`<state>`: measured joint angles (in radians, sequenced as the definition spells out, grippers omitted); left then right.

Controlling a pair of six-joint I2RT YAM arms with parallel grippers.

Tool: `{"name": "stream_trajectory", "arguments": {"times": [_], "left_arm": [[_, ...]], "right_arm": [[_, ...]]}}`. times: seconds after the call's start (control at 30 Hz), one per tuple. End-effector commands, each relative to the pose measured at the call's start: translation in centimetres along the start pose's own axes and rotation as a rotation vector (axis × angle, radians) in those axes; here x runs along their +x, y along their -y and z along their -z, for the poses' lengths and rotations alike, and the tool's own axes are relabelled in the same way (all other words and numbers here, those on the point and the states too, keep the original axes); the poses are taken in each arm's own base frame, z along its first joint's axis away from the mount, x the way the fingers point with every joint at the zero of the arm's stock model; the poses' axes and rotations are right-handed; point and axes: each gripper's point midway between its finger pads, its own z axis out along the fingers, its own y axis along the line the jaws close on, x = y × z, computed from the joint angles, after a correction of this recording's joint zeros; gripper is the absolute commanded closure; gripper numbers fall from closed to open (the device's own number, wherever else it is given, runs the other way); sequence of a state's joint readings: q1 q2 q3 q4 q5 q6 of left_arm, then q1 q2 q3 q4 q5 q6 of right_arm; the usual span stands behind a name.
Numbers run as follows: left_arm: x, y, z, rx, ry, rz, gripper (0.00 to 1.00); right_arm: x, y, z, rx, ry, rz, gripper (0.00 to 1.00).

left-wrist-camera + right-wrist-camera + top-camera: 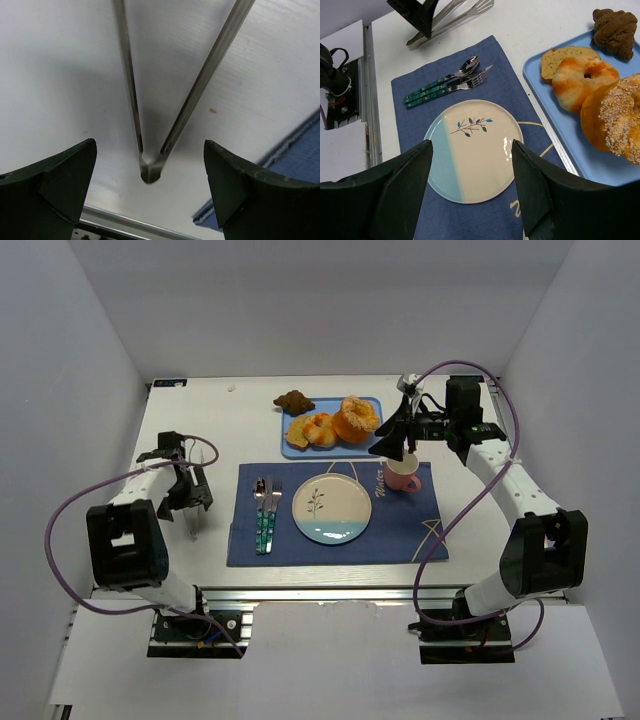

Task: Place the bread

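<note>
Hovering: my right gripper (471,146), fingers apart, nothing held; plate (470,120) on blue mat (420,95) shows btw them. Bread (580,80) sits on blue tray (565,142), right side of right-wrist frame; dark croissant (615,27) by tray's upper edge. My left gripper (149,147), fingers also apart, straddles tongs (200,85) lying on table (50,75), centre frame, not touching.

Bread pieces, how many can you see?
4: a brown croissant at the far corner of the tray; a slice, a glazed ring and a seeded ring on it. More may be hidden.
</note>
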<state>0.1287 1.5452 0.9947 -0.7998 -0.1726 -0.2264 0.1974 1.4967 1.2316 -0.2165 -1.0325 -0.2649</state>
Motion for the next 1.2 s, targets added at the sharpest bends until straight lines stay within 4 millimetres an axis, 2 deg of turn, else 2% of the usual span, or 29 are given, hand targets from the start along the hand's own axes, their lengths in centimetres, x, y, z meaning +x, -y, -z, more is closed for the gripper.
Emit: {"name": "stream_trajectory", "arguments": {"times": [0.0,0.23,0.33,0.4,0.5,0.57,0.63,0.7,0.73,0.77,0.8,0.83,0.87,0.9,0.93,1.0,1.03,1.07,1.13,1.17], "left_arm": [[-2.5,0.4,-0.9,0.024,0.062,-0.088,0.03],[-5.3,1.2,-3.0,0.052,0.137,-0.149,0.09],[-5.8,1.4,-4.1,0.064,0.133,-0.150,0.15],[-6.3,1.7,-4.5,0.085,0.136,-0.149,0.24],[-6.1,2.0,-5.4,0.117,0.114,-0.138,0.38],[-5.7,2.0,-5.8,0.135,0.108,-0.128,0.39],[-5.6,2.0,-5.7,0.142,0.114,-0.117,0.52],[-6.0,2.3,-4.9,0.165,0.134,-0.105,0.66],[-6.2,2.3,-4.5,0.170,0.141,-0.097,0.79],[-6.5,2.5,-3.8,0.188,0.155,-0.091,0.86],[-7.8,3.5,-2.0,0.250,0.200,-0.073,0.90],[-8.3,4.0,-1.0,0.282,0.216,-0.068,0.95],[-8.9,4.6,0.2,0.319,0.239,-0.058,0.97],[-9.7,5.3,2.0,0.372,0.278,-0.031,0.97],[-10.5,7.0,4.0,0.475,0.312,-0.040,0.96],[-11.4,8.8,6.7,0.558,0.345,-0.023,0.90],[-11.8,10.8,8.7,0.636,0.359,-0.051,0.86],[-11.8,11.9,9.7,0.678,0.350,-0.045,0.78],[-11.7,14.9,11.9,0.789,0.318,-0.082,0.71],[-11.6,15.7,12.3,0.818,0.297,-0.079,0.69]], "right_arm": [[-1.0,-0.1,-0.1,-0.022,0.027,0.020,0.30],[-1.0,0.0,-0.3,-0.035,0.021,-0.023,0.30],[-0.9,0.0,-0.3,-0.031,0.019,-0.036,0.30],[-0.8,0.1,-0.3,-0.022,0.017,-0.038,0.30],[-0.7,0.1,-0.1,-0.011,0.012,-0.034,0.30],[-0.7,0.1,0.0,-0.003,0.009,-0.031,0.30],[-0.7,0.2,0.1,-0.001,0.009,-0.030,0.29],[-0.7,0.2,0.1,0.001,0.008,-0.030,0.29],[-0.7,0.2,0.1,0.002,0.008,-0.030,0.29],[-0.5,0.3,0.1,0.001,0.006,-0.034,0.29],[-0.6,0.3,0.2,0.000,0.006,-0.033,0.29],[-0.6,0.3,0.2,0.001,0.006,-0.033,0.29],[-0.7,0.4,0.2,0.001,0.006,-0.030,0.29],[-0.7,0.4,0.2,0.003,0.007,-0.029,0.29],[-0.7,0.5,0.2,0.004,0.007,-0.031,0.29],[-0.7,0.6,0.3,0.007,0.008,-0.030,0.29],[-0.8,0.7,0.4,0.007,0.010,-0.028,0.29],[-0.7,0.7,0.3,0.006,0.009,-0.030,0.29],[-0.8,0.8,0.4,0.006,0.013,-0.027,0.29],[-0.9,0.8,0.4,0.007,0.015,-0.024,0.29]]}}
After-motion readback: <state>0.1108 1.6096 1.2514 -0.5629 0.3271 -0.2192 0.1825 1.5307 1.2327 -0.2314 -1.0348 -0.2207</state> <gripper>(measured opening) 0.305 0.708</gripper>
